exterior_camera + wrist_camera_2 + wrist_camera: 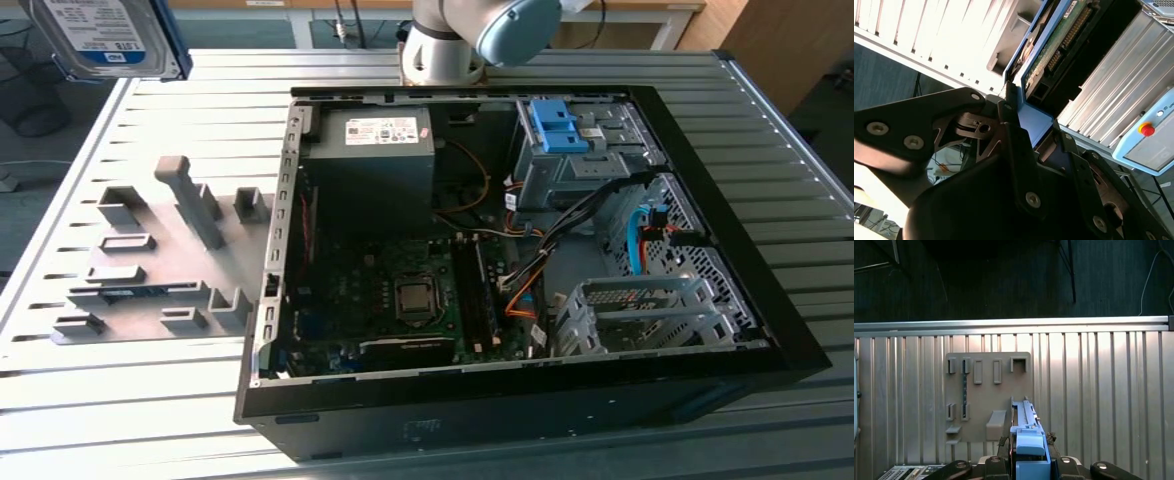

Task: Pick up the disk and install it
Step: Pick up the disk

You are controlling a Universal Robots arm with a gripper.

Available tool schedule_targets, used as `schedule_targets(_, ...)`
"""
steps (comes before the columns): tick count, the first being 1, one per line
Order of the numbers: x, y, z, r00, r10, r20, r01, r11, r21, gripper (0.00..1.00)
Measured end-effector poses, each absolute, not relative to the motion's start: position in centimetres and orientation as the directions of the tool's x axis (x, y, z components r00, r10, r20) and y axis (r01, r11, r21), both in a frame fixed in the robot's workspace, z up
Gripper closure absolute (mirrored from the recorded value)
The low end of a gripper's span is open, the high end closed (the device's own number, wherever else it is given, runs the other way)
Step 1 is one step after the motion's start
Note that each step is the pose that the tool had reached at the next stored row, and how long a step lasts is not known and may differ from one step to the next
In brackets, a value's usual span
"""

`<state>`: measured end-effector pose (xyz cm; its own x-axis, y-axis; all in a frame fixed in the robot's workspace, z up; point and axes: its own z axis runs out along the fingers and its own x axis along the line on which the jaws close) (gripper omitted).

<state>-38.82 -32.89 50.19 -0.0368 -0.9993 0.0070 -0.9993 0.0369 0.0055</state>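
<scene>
- Nearest the lens in the second wrist view: black gripper (1031,119), jaws clamped on the blue bracket round the disk (1054,50). The disk's green circuit-board side shows.
- One black finger (1019,150) lies along the bracket's edge.
- First wrist view: disk (1026,440) seen edge-on betw. the jaws, w/ the grey holder plate (989,390) and slatted table (1104,390) beyond it.
- Exterior view: disk (104,38) hangs in the air at the far corner on the exterior view's left, label side to the cam. It's over the table's edge, well apart from the PC case (534,415).
- Case lies open on the table (134,420). Holder plate (147,270) sits just beside it on the exterior view's left, w/ several upright posts.
- Inside the case: grey box w/ white sticker (367,165) at the far side, motherboard (387,290) near the middle.
- Bare blue bracket (554,125) sits in the drive bay at the far corner on the exterior view's right. Metal drive cage (641,310) is nearer the cam.
- Orange and black cables (534,270) run betw. bay, cage and board, crowding that side.
- Arm's base (447,45) stands behind the case.
- Pendant w/ red button (1149,137) shows in the second wrist view.
</scene>
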Motion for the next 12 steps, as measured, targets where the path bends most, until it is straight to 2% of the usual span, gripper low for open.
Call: schedule_targets(12,-38.08,-32.89,50.19,-0.036,-0.999,0.007,-0.999,0.036,0.005,0.64)
